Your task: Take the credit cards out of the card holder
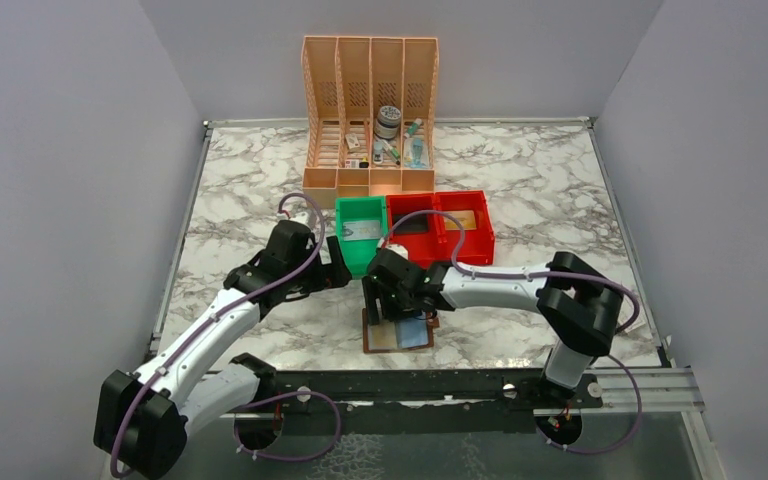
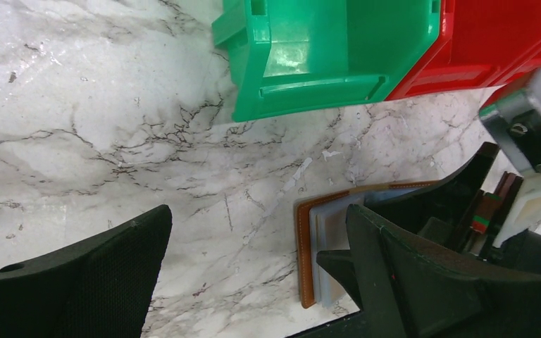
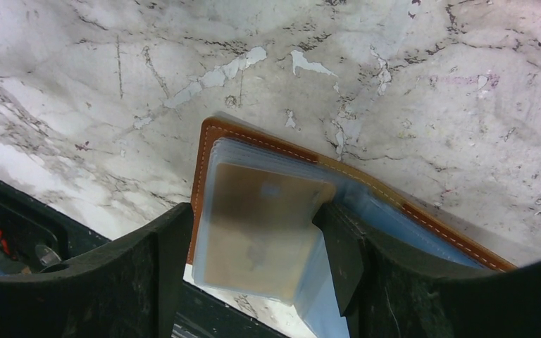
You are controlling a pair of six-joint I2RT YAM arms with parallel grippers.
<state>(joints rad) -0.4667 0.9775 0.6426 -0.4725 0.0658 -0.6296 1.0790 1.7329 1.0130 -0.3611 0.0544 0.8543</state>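
Note:
The brown card holder lies open on the marble near the table's front edge. In the right wrist view its brown stitched edge frames pale blue sleeves, and a tan credit card sits in the top sleeve. My right gripper hovers right over it, open, its fingers on either side of that sleeve; the right fingertip touches the sleeve's edge. My left gripper is open and empty just left of the holder.
A green bin and two red bins stand just behind the grippers. A peach file organiser with small items stands at the back. A black rail runs along the table's front edge, close to the holder.

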